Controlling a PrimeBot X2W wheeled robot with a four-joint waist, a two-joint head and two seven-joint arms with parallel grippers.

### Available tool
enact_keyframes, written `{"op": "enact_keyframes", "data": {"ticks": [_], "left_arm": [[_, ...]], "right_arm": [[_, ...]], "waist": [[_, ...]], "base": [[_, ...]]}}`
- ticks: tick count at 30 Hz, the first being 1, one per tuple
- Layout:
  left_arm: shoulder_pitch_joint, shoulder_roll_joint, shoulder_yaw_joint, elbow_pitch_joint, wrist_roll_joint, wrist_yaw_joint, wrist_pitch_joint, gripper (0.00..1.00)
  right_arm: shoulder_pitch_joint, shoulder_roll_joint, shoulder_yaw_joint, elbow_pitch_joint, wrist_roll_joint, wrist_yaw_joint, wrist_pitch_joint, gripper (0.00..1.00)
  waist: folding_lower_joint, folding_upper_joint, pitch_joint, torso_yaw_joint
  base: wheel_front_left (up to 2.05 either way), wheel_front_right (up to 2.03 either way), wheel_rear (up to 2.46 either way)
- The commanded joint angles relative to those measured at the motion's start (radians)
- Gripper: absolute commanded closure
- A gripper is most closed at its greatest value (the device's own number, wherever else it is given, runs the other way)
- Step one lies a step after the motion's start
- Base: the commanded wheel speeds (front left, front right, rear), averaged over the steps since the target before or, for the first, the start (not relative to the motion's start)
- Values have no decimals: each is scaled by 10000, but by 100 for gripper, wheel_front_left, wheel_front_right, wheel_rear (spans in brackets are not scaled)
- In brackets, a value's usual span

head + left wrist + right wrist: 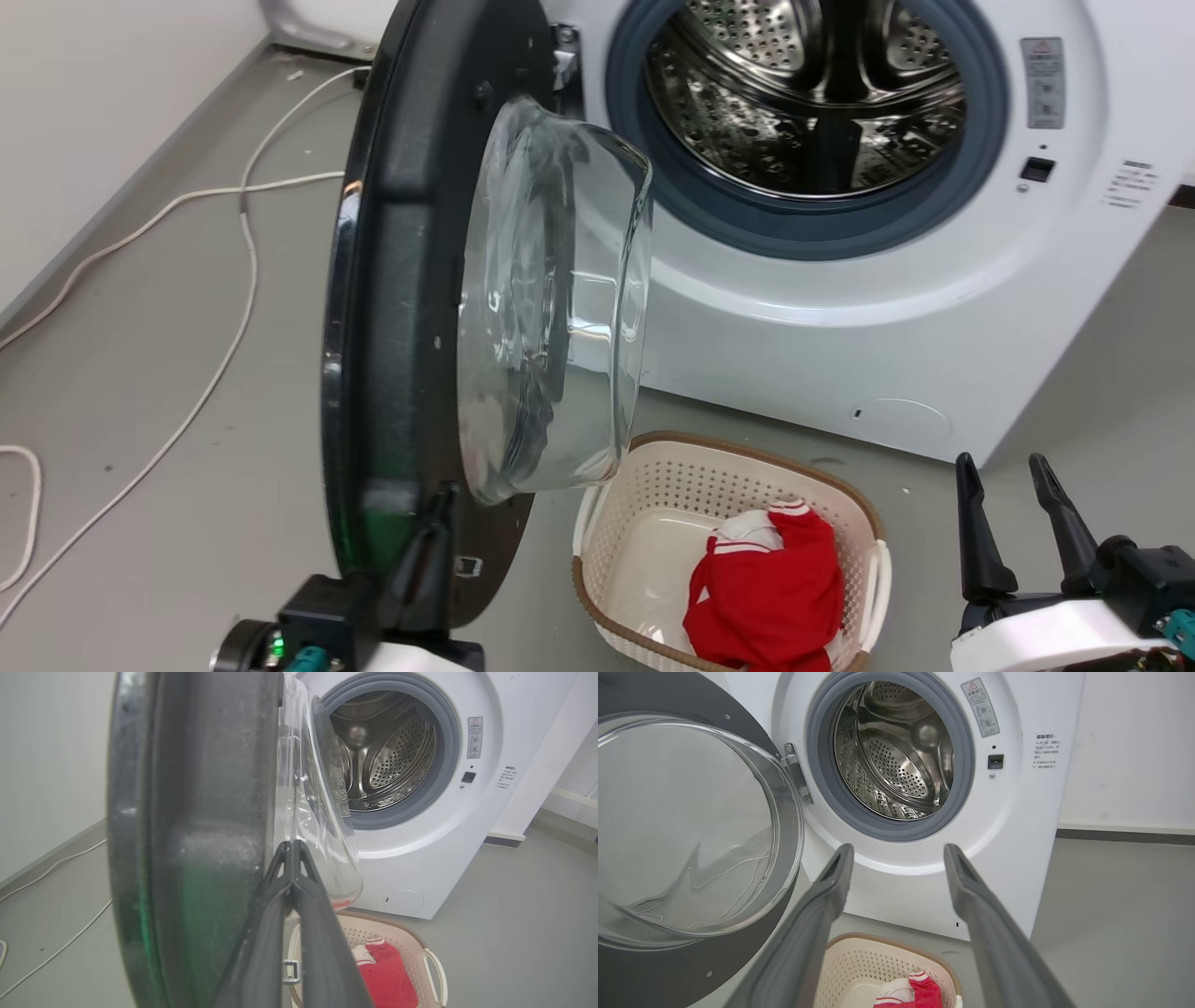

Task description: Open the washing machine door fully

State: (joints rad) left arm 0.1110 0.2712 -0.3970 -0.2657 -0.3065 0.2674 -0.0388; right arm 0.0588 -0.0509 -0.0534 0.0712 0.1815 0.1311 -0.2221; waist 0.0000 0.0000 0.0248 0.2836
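The door point(392, 280) stands roughly square to the machine point(840, 327), hinged left of its drum point(803, 93), so I judge it about half open. My left gripper point(292, 847), jaws together, rests its tips on the door's inner face beside the glass point(560, 308). Pushing there could skid off the gloss or load the glass. The right gripper point(899, 851) waits before the machine, jaws apart. The label point(1044, 82) right of the drum shows a red warning triangle, but its text is too small to read.
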Motion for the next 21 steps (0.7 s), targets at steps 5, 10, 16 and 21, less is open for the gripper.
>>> {"op": "enact_keyframes", "data": {"ticks": [5, 10, 16, 21], "left_arm": [[80, 245, 747, 166, -291, 267, -263, 100], [-194, 428, 1571, 662, -729, 268, -705, 100], [-731, 540, 2415, 1663, -1224, 121, -1409, 100], [-1256, 642, 3032, 2486, -1531, 87, -1783, 100]], "right_arm": [[-177, 17, 13, -94, -110, -7, 77, 0], [-189, 14, -16, -216, -190, -7, 159, 0], [-320, 14, -62, -386, -301, -7, 313, 0], [-404, 12, -63, -507, -384, -7, 428, 0]], "waist": [[0, 0, 124, 443], [0, 0, 263, 576], [0, 0, 541, 539], [0, 0, 732, 405]], "base": [[0, 0, 0], [0, 0, 0], [0, 0, 0], [0, 0, 0]]}}
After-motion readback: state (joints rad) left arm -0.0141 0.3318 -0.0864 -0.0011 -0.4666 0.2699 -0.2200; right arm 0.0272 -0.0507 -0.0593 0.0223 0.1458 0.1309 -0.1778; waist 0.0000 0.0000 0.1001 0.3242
